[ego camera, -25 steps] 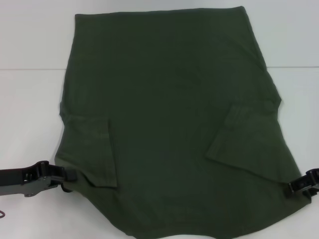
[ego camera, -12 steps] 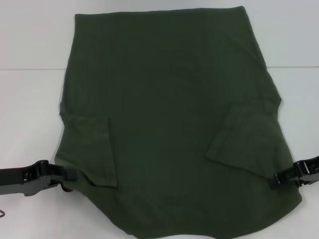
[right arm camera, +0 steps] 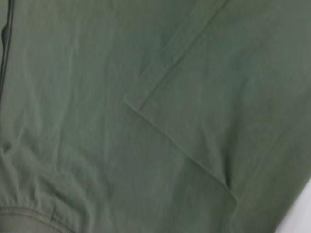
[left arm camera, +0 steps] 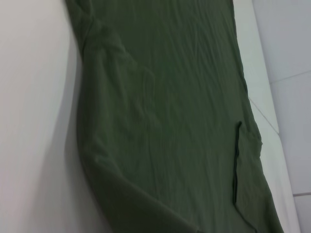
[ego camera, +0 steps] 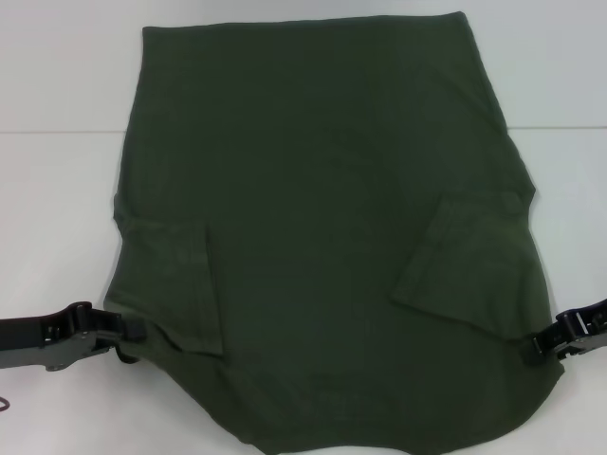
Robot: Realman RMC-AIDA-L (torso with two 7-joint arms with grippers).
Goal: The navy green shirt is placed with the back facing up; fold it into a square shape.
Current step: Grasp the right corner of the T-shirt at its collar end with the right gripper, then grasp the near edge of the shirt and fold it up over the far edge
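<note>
Fingers first: the left gripper [ego camera: 133,332] sits right at the near-left edge of the big plain dark olive-green short-sleeved shirt of soft matte fabric [ego camera: 322,237], tips touching the cloth just below the folded-in left sleeve [ego camera: 175,284]. They're pinching the edge, though the black tips blur into the fabric there.

Between the two sets of fingers, the shirt lies flat on the white table [ego camera: 57,218], stretching well away from both grippers toward the far side, both sleeves already turned in over the body. My guess is that's why the grippers sit so low and wide: each wants a near corner so the near end can be lifted and carried over the far half.

Over on the right, the right gripper [ego camera: 541,346] touches the near-right edge, just below the folded right sleeve [ego camera: 465,261]. Here I can't make out whether its fingers are parted or clamped on cloth.
</note>
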